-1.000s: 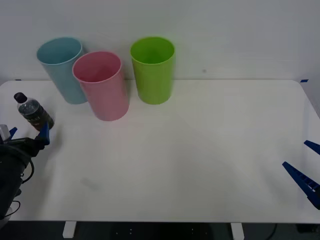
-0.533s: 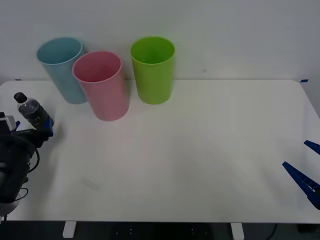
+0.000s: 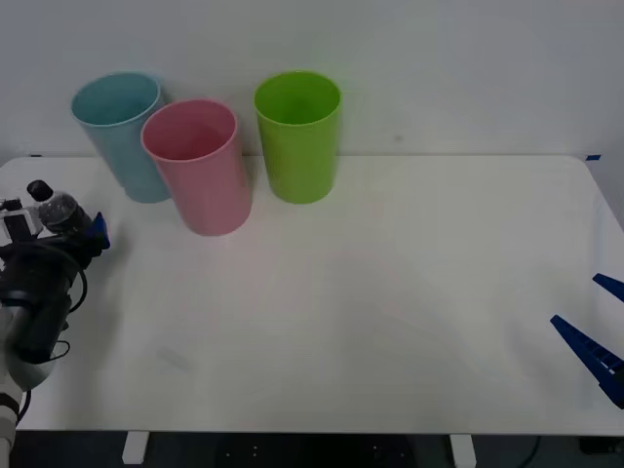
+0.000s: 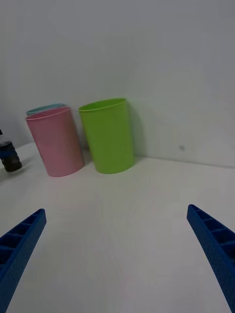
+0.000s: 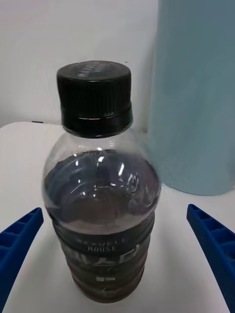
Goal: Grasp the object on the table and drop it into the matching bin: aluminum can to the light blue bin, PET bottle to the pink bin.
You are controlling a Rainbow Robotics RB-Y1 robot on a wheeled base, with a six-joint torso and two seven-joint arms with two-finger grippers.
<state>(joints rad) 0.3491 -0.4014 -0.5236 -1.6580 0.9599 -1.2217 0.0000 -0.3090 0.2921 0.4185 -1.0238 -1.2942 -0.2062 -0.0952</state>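
At the left edge of the front view, my left end effector (image 3: 73, 234) stands wide around the PET bottle (image 3: 57, 208), with one blue finger on each side and not touching it. The bottle is upright on the white tabletop (image 3: 390, 292), near the light blue bin (image 3: 122, 136). The pink bin (image 3: 198, 166) is beside that one. My right end effector (image 3: 597, 327) waits wide at the lower right.

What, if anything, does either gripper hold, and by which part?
Nothing: the left gripper is open around the PET bottle; the right gripper is open too.
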